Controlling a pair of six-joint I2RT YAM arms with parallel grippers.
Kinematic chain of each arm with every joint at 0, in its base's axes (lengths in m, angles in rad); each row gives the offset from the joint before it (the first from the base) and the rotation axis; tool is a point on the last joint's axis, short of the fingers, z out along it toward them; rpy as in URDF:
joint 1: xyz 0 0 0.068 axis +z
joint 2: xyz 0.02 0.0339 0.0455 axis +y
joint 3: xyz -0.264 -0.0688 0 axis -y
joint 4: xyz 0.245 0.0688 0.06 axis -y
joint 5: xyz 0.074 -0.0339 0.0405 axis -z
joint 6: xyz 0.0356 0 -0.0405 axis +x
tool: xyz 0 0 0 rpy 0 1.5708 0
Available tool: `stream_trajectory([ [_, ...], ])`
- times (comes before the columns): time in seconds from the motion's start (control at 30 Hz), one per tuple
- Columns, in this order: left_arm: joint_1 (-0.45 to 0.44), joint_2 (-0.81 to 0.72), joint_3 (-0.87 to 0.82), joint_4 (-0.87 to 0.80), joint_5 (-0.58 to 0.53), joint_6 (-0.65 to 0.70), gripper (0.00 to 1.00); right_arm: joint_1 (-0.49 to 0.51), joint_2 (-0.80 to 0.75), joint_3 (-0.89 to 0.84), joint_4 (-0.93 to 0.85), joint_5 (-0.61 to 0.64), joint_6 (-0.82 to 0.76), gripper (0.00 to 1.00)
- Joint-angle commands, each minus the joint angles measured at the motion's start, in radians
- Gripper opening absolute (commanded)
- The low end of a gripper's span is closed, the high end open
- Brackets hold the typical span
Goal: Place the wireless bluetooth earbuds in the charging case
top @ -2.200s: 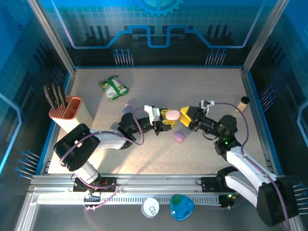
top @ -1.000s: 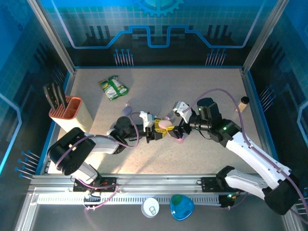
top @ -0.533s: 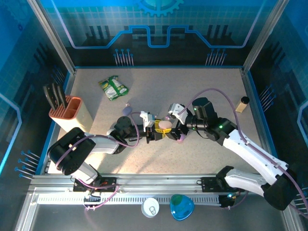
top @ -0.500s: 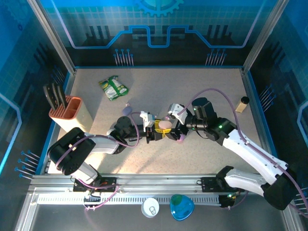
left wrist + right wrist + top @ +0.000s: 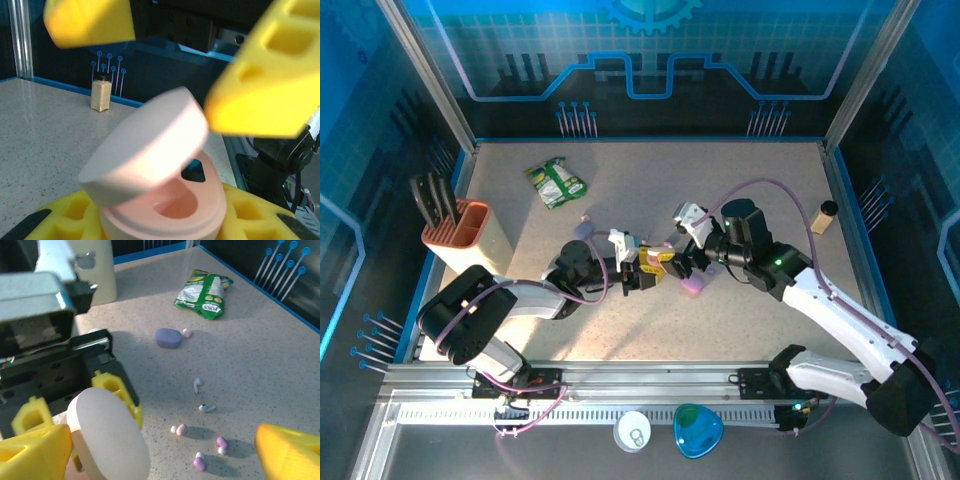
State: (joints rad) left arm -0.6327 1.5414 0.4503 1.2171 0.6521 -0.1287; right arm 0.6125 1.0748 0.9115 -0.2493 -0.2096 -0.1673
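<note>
The pink case (image 5: 167, 215), clamped in the left jaws, now has its lid (image 5: 145, 145) up; the right jaws gape, free for earbuds (image 5: 181, 429).

The pink case (image 5: 167, 212) runs off the bottom edge of the left wrist view, its lid (image 5: 145, 145) blurred.

open: far-right table (image 5: 760, 190) | obstacles: knife block (image 5: 480, 235) left, snack bag (image 5: 556, 182)

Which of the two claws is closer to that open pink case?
Left: the left gripper clamps the pink case by its base. The right gripper hangs open, fingers either side of the raised lid; contact unclear.
</note>
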Motion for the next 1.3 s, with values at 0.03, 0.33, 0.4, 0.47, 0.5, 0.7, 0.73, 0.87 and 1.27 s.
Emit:
stream_trajectory([
  [0.03, -0.001, -0.038, -0.019, 0.044, 0.045, 0.03, 0.32, -0.022, 0.022, 0.02, 0.043, 0.061, 0.063, 0.94],
  [0.33, 0.019, -0.05, -0.039, 0.054, 0.037, 0.025, 0.32, -0.037, -0.035, 0.005, 0.082, -0.013, 0.074, 0.98],
  [0.4, 0.028, -0.053, -0.046, 0.062, 0.03, 0.019, 0.32, -0.049, -0.069, -0.013, 0.101, -0.073, 0.093, 1.0],
  [0.47, 0.045, -0.053, -0.058, 0.083, 0.022, 0.009, 0.32, -0.075, -0.108, -0.054, 0.14, -0.109, 0.172, 1.0],
  [0.5, 0.055, -0.053, -0.066, 0.1, 0.02, 0.001, 0.32, -0.094, -0.12, -0.07, 0.153, -0.127, 0.215, 1.0],
  [0.7, 0.149, -0.068, -0.112, 0.182, 0.034, -0.043, 0.32, -0.212, -0.113, -0.192, 0.254, -0.102, 0.561, 0.98],
  [0.73, 0.166, -0.075, -0.115, 0.183, 0.038, -0.042, 0.32, -0.223, -0.092, -0.206, 0.252, -0.085, 0.625, 0.96],
  [0.87, 0.228, -0.109, -0.121, 0.184, 0.04, -0.042, 0.32, -0.228, 0.04, -0.229, 0.237, -0.067, 0.78, 0.87],
  [1.27, 0.303, -0.187, -0.117, 0.153, 0.034, -0.018, 0.31, -0.053, 0.485, -0.038, 0.152, 0.045, 0.83, 1.0],
])
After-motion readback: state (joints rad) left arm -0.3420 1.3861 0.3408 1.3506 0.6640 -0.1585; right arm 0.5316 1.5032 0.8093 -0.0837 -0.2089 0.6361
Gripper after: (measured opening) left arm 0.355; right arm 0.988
